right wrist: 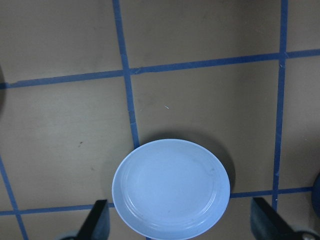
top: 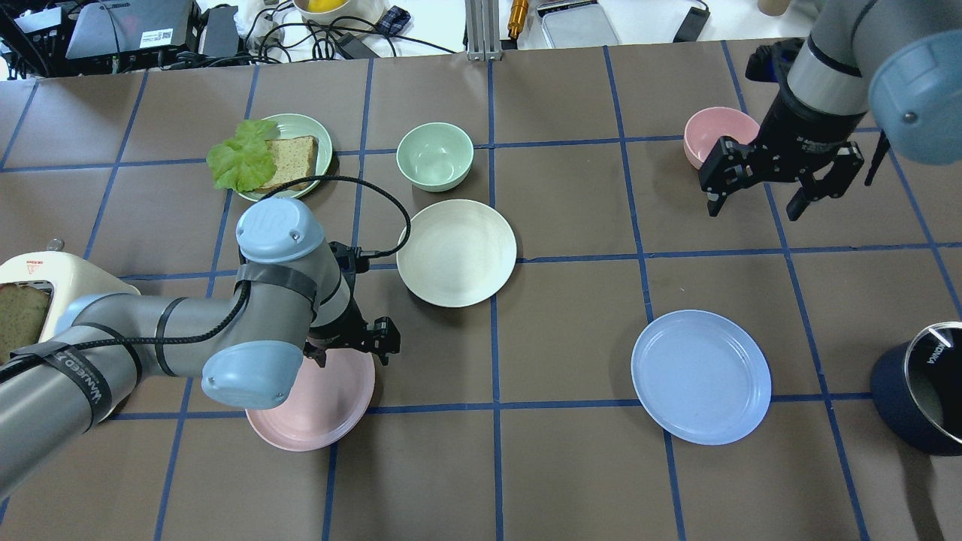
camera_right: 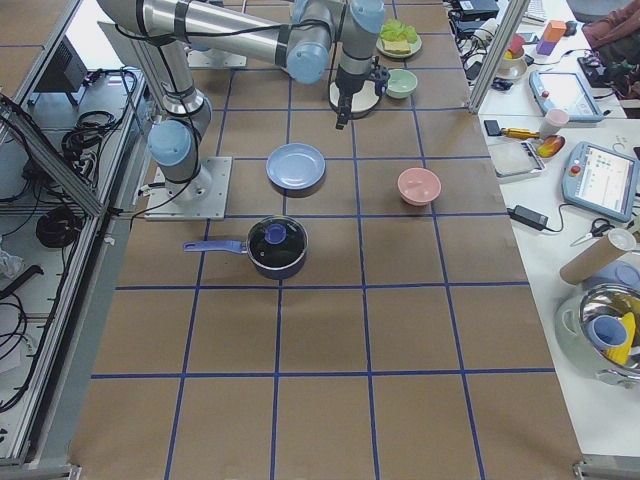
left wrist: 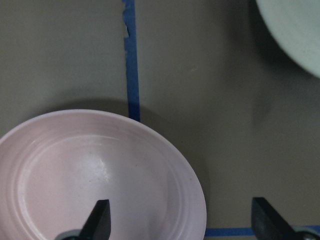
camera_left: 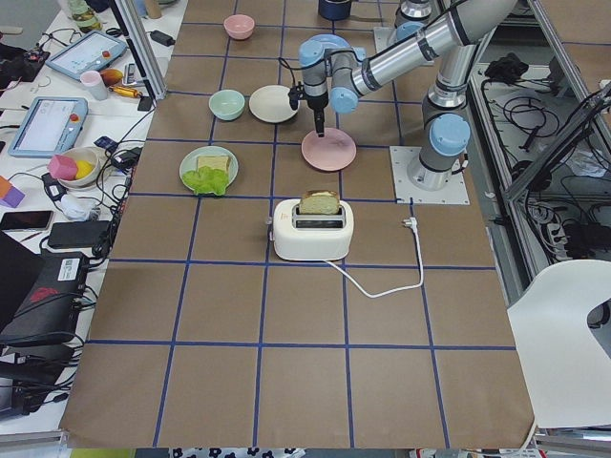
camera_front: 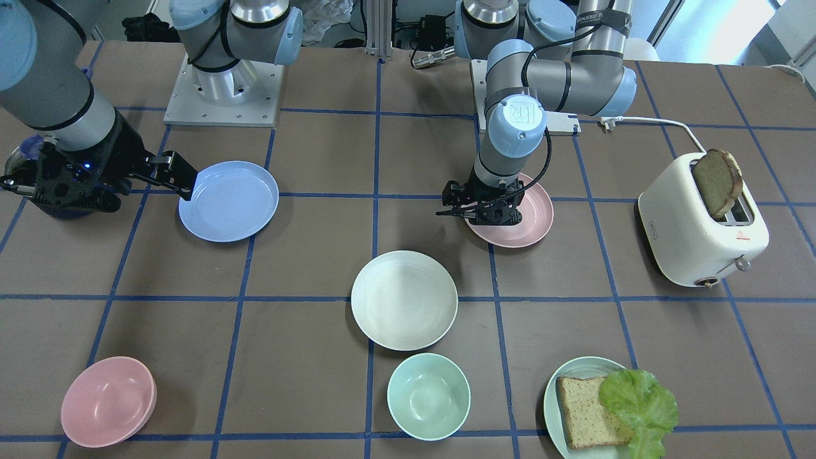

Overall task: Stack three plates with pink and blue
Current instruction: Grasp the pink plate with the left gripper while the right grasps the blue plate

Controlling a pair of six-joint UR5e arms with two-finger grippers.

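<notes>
**Pale pink plate [left wrist: 100, 175] straddled at its rim by our left gripper [left wrist: 181, 217]**

Closest beneath our left wrist lies this round, shallow dish of matte plastic, with faint rings in its well and a raised rim. Our fingers stand wide apart and hold nothing. One tip [left wrist: 100, 217] hangs over the well and the other over paper outside, so the rim runs between them (whether either tip touches, we cannot tell). That is the side facing the cream-white plate [top: 456, 252], which has the same shape and finish and rests near but apart.

Our right gripper [top: 754, 212] is likewise spread wide and empty, high over the table [top: 571, 338]. Its wrist view looks down on the light blue plate [top: 700, 376], well below and lying over a tape crossing.

Brown paper shows between the blue plate and the other two. A deeper mint-green bowl [top: 434, 155] sits just beyond the cream one, and a pink bowl [top: 714, 128] is well away from our right gripper. A dark blue saucepan [top: 902, 398] stands near the blue plate, and a white toaster [camera_front: 695, 236] stands apart toward the table's left end.
</notes>
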